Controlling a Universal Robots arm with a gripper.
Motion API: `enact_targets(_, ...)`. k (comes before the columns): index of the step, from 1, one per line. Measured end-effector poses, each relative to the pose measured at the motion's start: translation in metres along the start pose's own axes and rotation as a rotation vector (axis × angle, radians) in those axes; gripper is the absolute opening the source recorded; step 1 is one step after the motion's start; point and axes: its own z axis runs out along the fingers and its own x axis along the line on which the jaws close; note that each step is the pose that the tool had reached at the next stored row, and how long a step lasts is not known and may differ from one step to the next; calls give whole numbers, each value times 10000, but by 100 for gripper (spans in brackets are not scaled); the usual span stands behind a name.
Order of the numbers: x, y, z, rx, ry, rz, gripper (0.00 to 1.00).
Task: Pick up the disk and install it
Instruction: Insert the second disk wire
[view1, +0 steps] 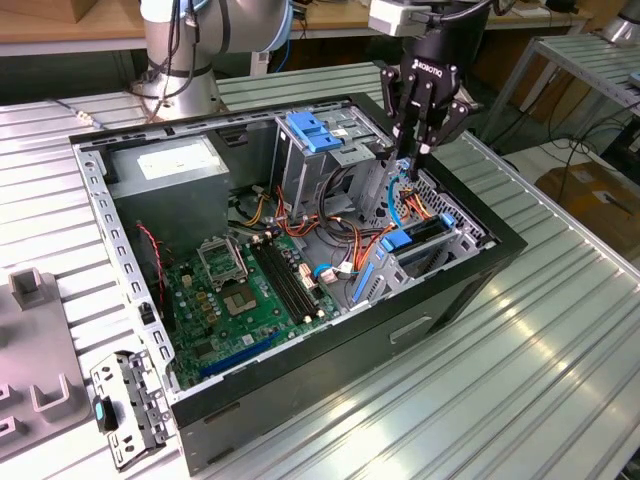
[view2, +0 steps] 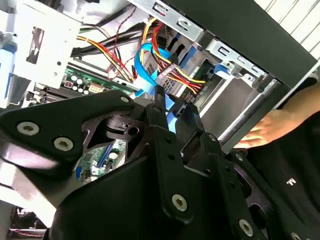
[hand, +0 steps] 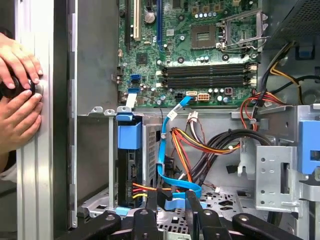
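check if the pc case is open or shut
Open: the case has no side panel on, and the motherboard is exposed.

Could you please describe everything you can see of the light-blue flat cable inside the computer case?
The light-blue flat cable is a thin, glossy ribbon that looks like plastic. One end plugs into the green motherboard through an angled blue connector. From there it runs towards the drive bays, twists, and curls into a loop beside red, yellow and orange wires. The loop's end lies right at the end effector; contact cannot be told.
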Motion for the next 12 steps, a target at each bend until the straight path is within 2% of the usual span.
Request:
enact_targets(1,-27,-2,20,-11,304,6,36)
enact_targets(3,-37,-1,31,-55,302,136,36)
enact_targets(5,-47,-1,58,-209,309,435,36)
enact_targets(7,-50,-2,65,-298,329,576,36)
enact_targets(11,-56,-6,65,-320,449,626,36)
enact_targets(12,-56,-6,65,-320,463,626,36)
